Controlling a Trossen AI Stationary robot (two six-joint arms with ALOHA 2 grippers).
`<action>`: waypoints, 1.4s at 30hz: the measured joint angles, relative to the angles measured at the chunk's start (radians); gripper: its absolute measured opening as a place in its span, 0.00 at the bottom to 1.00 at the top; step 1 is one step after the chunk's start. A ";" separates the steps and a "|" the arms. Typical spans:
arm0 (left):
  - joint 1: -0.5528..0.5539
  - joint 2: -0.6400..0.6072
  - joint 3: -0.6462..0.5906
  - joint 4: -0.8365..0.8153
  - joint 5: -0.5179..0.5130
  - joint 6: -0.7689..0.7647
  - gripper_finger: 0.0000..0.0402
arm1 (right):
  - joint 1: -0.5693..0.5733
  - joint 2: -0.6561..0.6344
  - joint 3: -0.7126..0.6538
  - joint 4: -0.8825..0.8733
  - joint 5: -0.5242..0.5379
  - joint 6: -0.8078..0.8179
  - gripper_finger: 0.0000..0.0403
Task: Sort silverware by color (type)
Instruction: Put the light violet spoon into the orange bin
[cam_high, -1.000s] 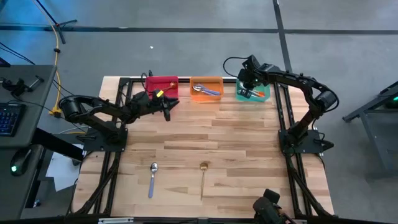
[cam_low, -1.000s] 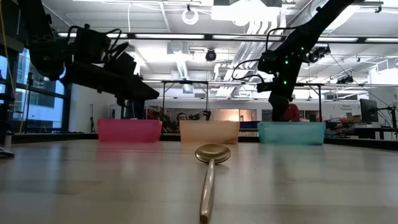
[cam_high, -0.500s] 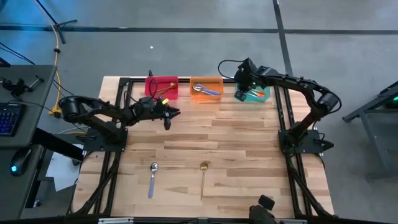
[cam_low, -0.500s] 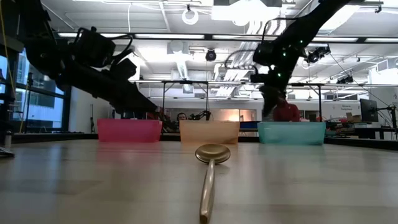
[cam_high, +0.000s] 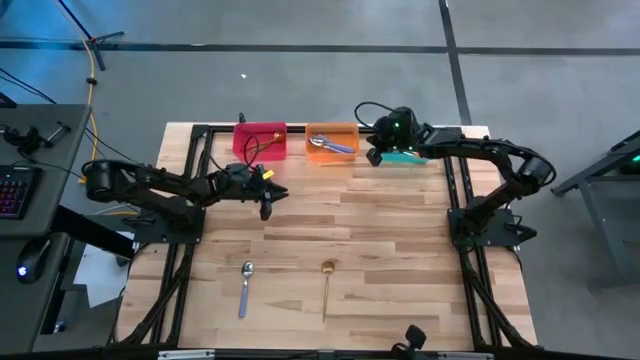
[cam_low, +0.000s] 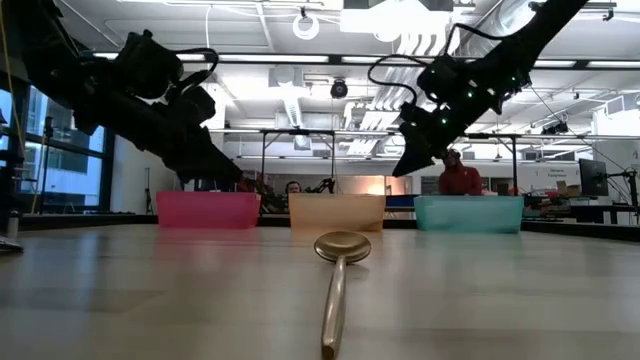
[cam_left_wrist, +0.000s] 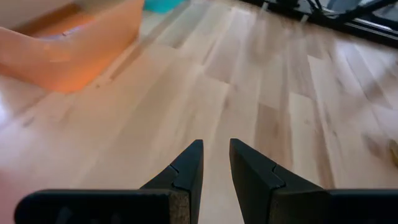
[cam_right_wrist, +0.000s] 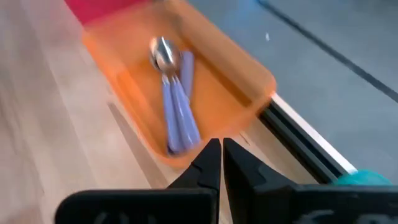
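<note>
A: The left gripper (cam_high: 266, 196) hangs empty in front of the red plastic bin (cam_high: 260, 139), fingers a little apart. The right gripper (cam_high: 374, 156), fingers nearly together and holding nothing, sits between the orange plastic bin (cam_high: 332, 130) and the teal plastic bin (cam_high: 408, 156).

B: And the spoons?

A: A purple-handled silver spoon (cam_high: 245, 287) and an all-gold spoon (cam_high: 326, 288) lie well in front of the red and orange bins, respectively. Probably light, stiff and slippery; I'd pinch mid-handle. No writing readable.

Three bins (cam_high: 332, 143) at the table's far edge; two loose spoons (cam_high: 245, 285), one purple-blue-handled, one gold.
</note>
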 joint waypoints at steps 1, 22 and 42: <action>-0.010 -0.014 0.000 -0.021 -0.001 -0.007 0.18 | 0.006 0.000 -0.020 0.054 -0.001 0.020 0.00; -0.514 -0.184 0.376 -1.107 -0.299 -0.556 0.18 | 0.200 0.000 -0.262 0.692 -0.046 0.153 0.00; -1.070 0.093 0.598 -1.391 -0.231 -1.557 0.43 | 0.272 0.001 -0.262 0.721 -0.044 0.132 0.00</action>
